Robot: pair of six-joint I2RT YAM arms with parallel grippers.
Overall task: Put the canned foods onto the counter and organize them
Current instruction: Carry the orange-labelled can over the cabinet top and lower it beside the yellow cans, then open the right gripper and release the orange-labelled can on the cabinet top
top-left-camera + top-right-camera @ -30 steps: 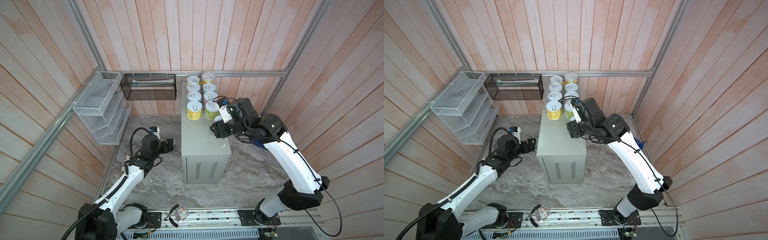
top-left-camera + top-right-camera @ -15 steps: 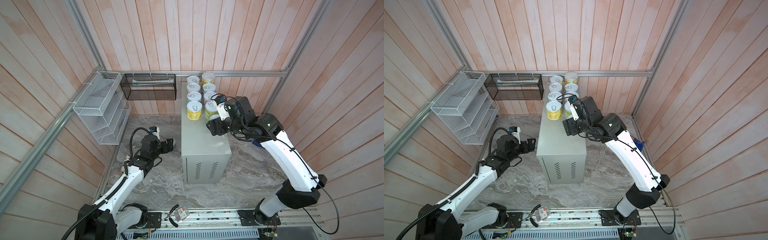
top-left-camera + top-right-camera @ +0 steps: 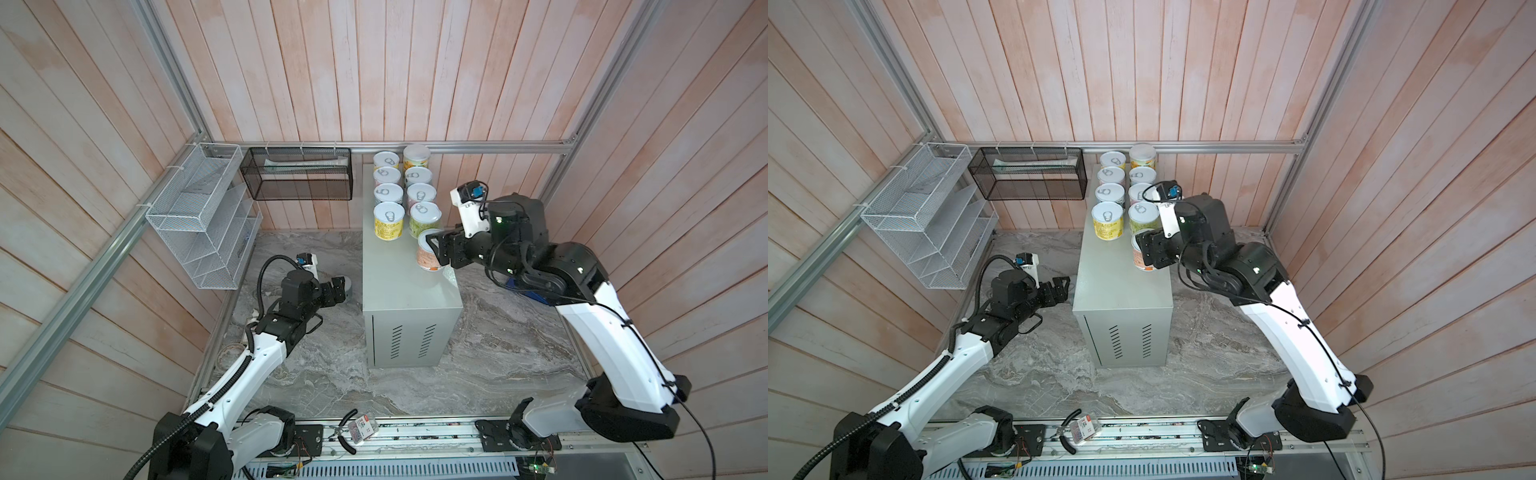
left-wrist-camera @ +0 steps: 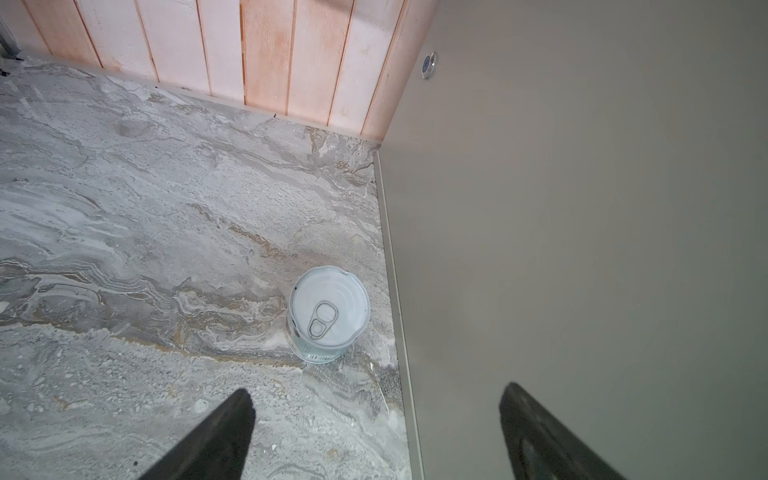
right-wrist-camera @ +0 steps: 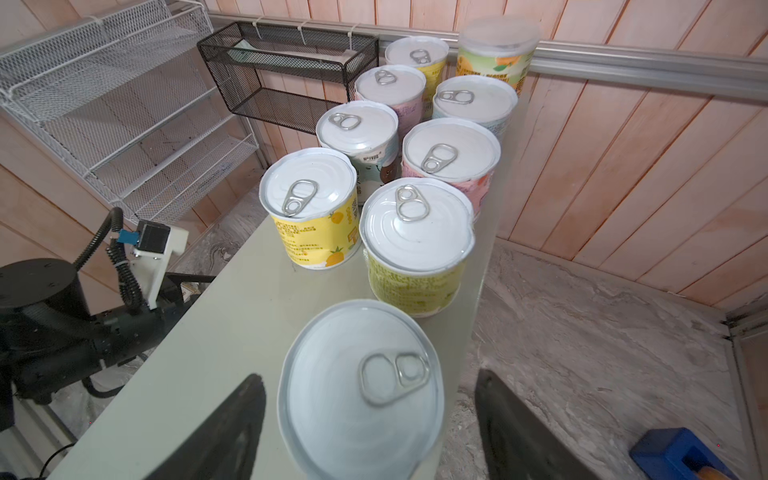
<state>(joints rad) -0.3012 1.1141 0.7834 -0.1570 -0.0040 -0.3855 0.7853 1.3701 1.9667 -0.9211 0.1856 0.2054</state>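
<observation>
Several canned foods stand in two rows at the back of the counter (image 3: 399, 286) (image 3: 1117, 291), led by a yellow tin (image 3: 389, 220) and a green tin (image 3: 424, 218). In front of the green one, by the counter's right edge, stands an orange-labelled tin (image 3: 428, 257) (image 5: 361, 386). My right gripper (image 3: 438, 249) (image 5: 365, 374) straddles it, open, with a gap showing on each side. A pale-blue tin (image 4: 328, 316) stands on the marble floor against the counter's side wall (image 4: 582, 249). My left gripper (image 3: 337, 291) (image 4: 374, 390) hangs open just short of it, holding nothing.
A white wire rack (image 3: 199, 216) and a black mesh basket (image 3: 299, 178) hang on the walls to the left. A blue object (image 5: 681, 457) lies on the floor under the right arm. Pliers and a small box (image 3: 359, 430) lie on the front rail.
The right gripper has shifted slightly beside the orange-labelled tin at the counter's right edge. The left arm has not moved.
</observation>
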